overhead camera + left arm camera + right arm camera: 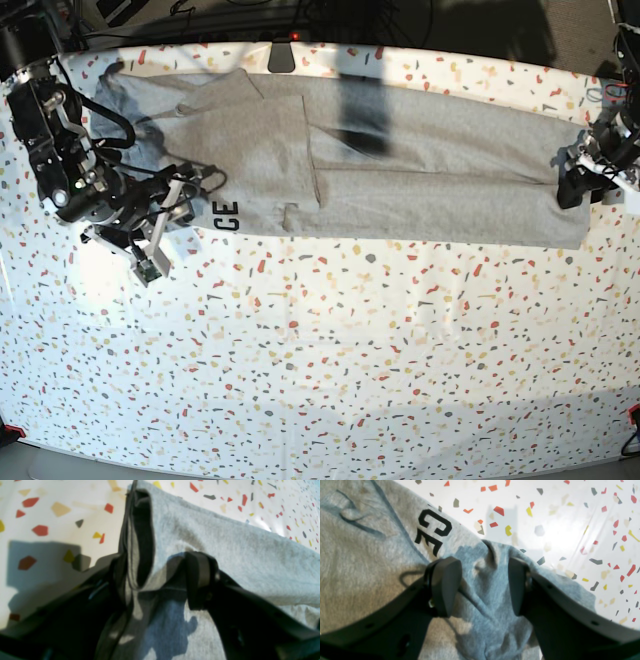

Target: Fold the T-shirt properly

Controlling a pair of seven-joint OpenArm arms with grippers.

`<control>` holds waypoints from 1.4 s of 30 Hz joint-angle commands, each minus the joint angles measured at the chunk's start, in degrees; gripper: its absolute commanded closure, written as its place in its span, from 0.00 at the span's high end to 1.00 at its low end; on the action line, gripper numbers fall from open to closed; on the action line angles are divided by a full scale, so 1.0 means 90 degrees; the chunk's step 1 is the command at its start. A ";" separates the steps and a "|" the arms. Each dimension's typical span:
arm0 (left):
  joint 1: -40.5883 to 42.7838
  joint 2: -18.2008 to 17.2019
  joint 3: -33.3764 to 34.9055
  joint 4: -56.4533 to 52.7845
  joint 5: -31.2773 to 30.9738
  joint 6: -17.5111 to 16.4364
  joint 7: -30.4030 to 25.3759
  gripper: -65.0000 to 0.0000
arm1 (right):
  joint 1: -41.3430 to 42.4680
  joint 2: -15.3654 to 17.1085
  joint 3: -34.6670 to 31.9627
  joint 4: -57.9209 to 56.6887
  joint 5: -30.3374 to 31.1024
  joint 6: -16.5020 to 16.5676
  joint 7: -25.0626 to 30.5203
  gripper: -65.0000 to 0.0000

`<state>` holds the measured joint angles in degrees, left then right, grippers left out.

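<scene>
Left gripper [160,580] closes on T-shirt [420,170] hem; only right-wrist view shows right gripper [485,585] spread wide

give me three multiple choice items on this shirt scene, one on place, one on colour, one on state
1. Where does the shirt lie on the table?
A. along the far edge
B. near edge
C. hanging off

2. What colour is the lettering?
A. red
B. black
C. white

3. How is the right claw?
A. shut on cloth
B. open over cloth
C. out of view

Answers: 1 A, the base view shows it stretched across the top of the table. 2 B, the letters are black on grey. 3 B, the right wrist view shows its jaws apart with grey cloth between them.
</scene>
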<state>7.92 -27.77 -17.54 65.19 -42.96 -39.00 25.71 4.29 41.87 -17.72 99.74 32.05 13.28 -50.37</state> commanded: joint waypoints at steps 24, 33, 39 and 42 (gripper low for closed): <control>-0.0036 -0.1343 -0.0058 0.0039 0.1304 0.2436 -0.0194 0.00 | 0.0029 -0.0668 0.0044 0.0155 0.0345 0.0000 0.0257 0.52; -0.0012 -0.1865 -0.0056 0.0661 0.1384 0.2815 0.0556 0.00 | 0.0032 -0.1001 0.0044 0.0153 0.0328 0.0015 0.0410 0.52; 0.0444 -0.1666 -0.0051 0.2334 0.0539 0.2812 0.1241 0.00 | 0.0032 -0.0998 0.0044 0.0153 0.0291 0.0022 0.0410 0.52; 0.0840 -0.1280 -0.0044 0.3147 0.0209 0.2810 0.1258 0.00 | 0.0034 -0.0998 0.0044 0.0153 0.0270 0.0022 0.0410 0.52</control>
<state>15.73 -38.13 -17.47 92.79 -40.88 -13.52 37.91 3.57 32.18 -17.76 100.12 34.59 13.52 -47.83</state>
